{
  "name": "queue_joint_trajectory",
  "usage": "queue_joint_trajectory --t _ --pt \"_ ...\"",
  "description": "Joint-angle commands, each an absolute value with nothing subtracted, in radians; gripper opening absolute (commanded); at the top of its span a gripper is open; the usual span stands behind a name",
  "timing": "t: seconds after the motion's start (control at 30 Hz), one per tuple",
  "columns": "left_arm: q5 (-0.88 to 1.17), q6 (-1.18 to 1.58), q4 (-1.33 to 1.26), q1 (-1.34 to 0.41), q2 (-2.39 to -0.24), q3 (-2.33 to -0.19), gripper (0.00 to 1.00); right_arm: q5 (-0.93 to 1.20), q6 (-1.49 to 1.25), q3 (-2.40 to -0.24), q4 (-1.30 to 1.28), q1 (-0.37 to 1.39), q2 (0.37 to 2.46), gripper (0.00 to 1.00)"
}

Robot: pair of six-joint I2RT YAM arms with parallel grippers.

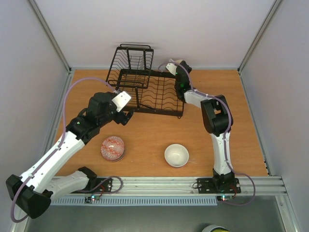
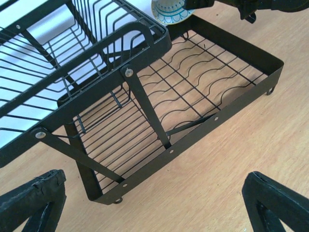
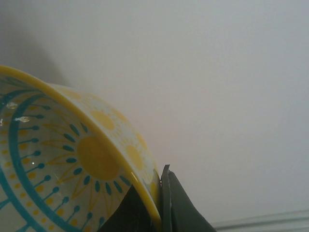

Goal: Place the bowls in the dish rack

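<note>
My right gripper (image 1: pixel 180 67) is shut on the rim of the cream bowl with teal and yellow pattern (image 3: pixel 58 159), fingers (image 3: pixel 176 208) pinching its yellow edge. It holds this bowl (image 2: pixel 169 12) tilted above the far right corner of the black wire dish rack (image 1: pixel 154 94). My left gripper (image 2: pixel 154 191) is open and holds nothing, hovering over the table just in front of the rack's (image 2: pixel 193 96) near left corner. A pink-red patterned bowl (image 1: pixel 112 148) and a pale plain bowl (image 1: pixel 176 155) rest on the table near the front.
The rack's raised basket (image 1: pixel 130 63) stands at its back left. Grey walls enclose the wooden table (image 1: pixel 231 125) at the back and sides. An aluminium rail (image 1: pixel 159 184) with both arm bases runs along the front edge.
</note>
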State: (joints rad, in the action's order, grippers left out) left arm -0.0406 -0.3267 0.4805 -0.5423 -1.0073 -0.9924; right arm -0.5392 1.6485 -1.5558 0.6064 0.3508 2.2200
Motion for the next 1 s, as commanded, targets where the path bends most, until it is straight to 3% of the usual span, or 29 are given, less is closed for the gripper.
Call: queue_joint_trajectory --t 0.0,0.97 --pt "-0.044 -0.337 0.42 -0.535 -1.025 -0.976 0.99 -0.472 1.654 -1.621 0.714 0.354 2.245 0.01" --pt "-0.023 -0.34 0.421 -0.527 -1.048 -0.971 0.99 -0.407 1.79 -1.438 1.039 0.4 2.403 0.01"
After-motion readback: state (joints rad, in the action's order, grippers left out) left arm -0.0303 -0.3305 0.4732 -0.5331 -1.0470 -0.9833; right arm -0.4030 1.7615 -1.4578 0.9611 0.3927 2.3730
